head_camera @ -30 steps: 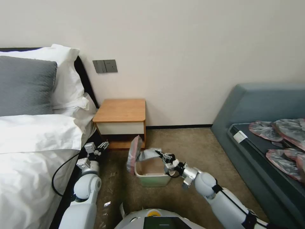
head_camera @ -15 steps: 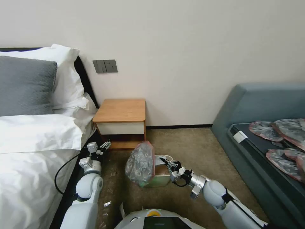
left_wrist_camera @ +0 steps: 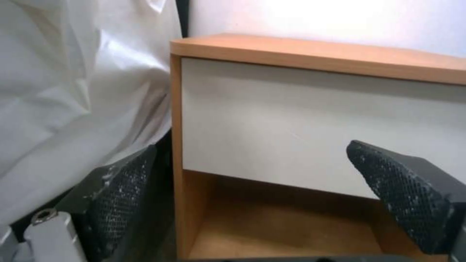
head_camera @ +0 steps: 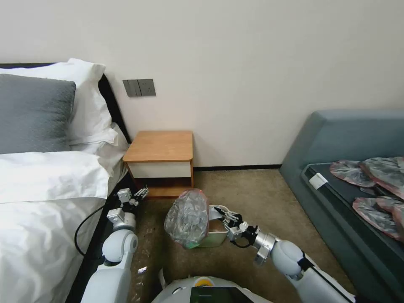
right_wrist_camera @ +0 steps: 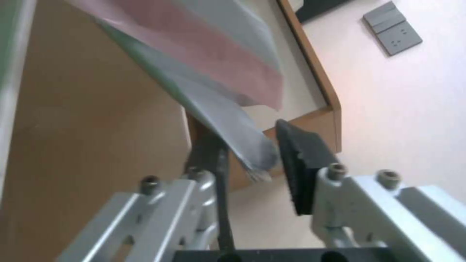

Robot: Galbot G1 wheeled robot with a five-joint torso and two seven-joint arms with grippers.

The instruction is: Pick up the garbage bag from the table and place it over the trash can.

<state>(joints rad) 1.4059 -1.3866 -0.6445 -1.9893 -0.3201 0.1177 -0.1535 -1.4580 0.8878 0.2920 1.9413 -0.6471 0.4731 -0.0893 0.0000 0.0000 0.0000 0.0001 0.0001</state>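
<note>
The garbage bag (head_camera: 187, 219) bulges up in a wrinkly grey bubble with a pinkish rim over the left side of the trash can (head_camera: 214, 237), which stands on the carpet (head_camera: 252, 198) in front of the table (head_camera: 160, 147). A flap of the film runs across the bin's opening to the right gripper (head_camera: 221, 213), which reaches over the can's right edge. In the right wrist view that gripper (right_wrist_camera: 252, 160) has its fingers (right_wrist_camera: 301, 160) parted a little, with the bag's edge (right_wrist_camera: 233, 120) lying between them — whether they pinch it I cannot tell.

The left gripper (head_camera: 141, 193) hangs low beside the bed (head_camera: 42, 202), in front of the table's lower shelf, its fingers (left_wrist_camera: 121, 196) spread wide and holding nothing.

Around them: a grey switch plate (head_camera: 139, 87) on the pale wall, pillows (head_camera: 38, 109) at the bed's head, and a blue-grey sofa (head_camera: 349, 139) at the right with flat grey-pink bags (head_camera: 370, 172) on its seat.
</note>
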